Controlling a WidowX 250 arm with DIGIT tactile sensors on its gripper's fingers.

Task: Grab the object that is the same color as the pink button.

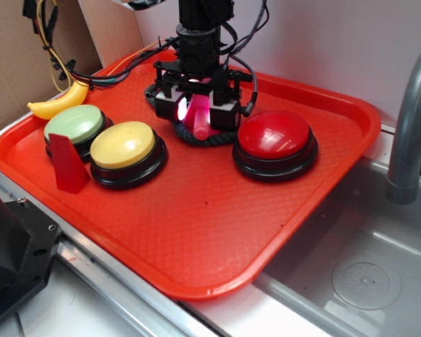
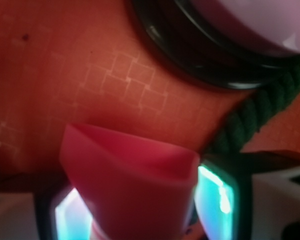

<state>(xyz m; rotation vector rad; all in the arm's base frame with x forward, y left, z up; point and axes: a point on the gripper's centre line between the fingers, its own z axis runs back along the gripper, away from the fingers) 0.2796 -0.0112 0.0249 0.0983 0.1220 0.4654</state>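
Hot-pink plastic toy bolt, with its triangular head and ribbed shaft, sits clamped between the fingers of the black robot arm, the two lit pads pressing it from either side. In the wrist view the bolt's triangular head juts forward out of the fingers, filling the lower frame. Just beyond the fingers lies a dark green twisted rope, and past that the black rim of the large pale pink domed push button, the colour match the task asks for. Whether the bolt is clear of the red plastic tray or resting on it cannot be told.

Off to one side of the fingers sits a red domed button; to the other, a yellow domed button, a green domed button, a red wedge-shaped block and a yellow toy banana.

Judging by its look, the bolt is light, stiff and smooth, likely a little slippery; the grip across the shaft just below the head seems sound, the ribs giving purchase.
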